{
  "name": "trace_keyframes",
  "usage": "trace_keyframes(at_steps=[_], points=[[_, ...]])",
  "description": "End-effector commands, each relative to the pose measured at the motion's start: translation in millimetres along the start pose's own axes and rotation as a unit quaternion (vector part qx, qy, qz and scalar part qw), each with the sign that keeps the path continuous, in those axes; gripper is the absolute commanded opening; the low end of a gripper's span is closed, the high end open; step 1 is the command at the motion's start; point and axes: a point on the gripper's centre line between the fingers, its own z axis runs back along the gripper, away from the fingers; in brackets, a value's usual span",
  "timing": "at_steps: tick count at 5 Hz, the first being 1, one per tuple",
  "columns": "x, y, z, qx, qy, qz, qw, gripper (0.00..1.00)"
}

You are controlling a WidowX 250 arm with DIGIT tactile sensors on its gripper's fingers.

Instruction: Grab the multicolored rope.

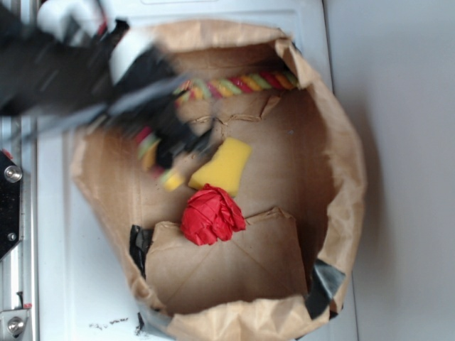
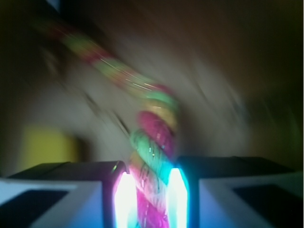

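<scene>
A crumpled brown paper bag (image 1: 341,142) held 3 things: yellow sponge (image 1: 222,167), wrinkly red cloth ball (image 1: 211,215), and the twisted multicolored rope (image 1: 234,86), upper left, clamped in the gripper (image 2: 147,197).

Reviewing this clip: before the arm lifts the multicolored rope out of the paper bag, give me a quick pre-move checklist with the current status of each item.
1. Multicolored rope sits between the fingers of the hand: ok, wrist view shows it in the gap.
2. Fingers firmly clamped on the rope: cannot tell, both views are motion-blurred.
3. Yellow sponge is clear of the hand: ok, it lies just beside it.
4. Red cloth ball is out of the grasp: ok, it rests lower in the bag.
5. Rope's far end is free along the paper bag wall: cannot tell.
</scene>
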Motion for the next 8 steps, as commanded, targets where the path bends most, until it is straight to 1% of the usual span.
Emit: trace_keyframes(at_steps=[1, 2, 3, 4, 5, 6, 7, 8], points=[[63.2, -32.9, 24.8, -0.071, 0.014, -0.201, 0.977, 0.0], [54.5, -42.2, 40.6, -0.087, -0.009, -0.254, 0.963, 0.0], [43.8, -47.5, 44.7, -0.09, -0.023, -0.282, 0.955, 0.0], [37.8, -57.9, 49.5, -0.083, -0.022, -0.294, 0.952, 0.0], [23.2, -67.8, 67.6, -0.083, -0.015, -0.312, 0.946, 0.0], [1.8, -72.4, 82.8, -0.08, 0.008, -0.335, 0.939, 0.0], [-13.6, -75.4, 85.7, -0.08, 0.016, -0.348, 0.934, 0.0], [-23.2, -80.4, 92.8, -0.072, 0.02, -0.35, 0.934, 0.0]])
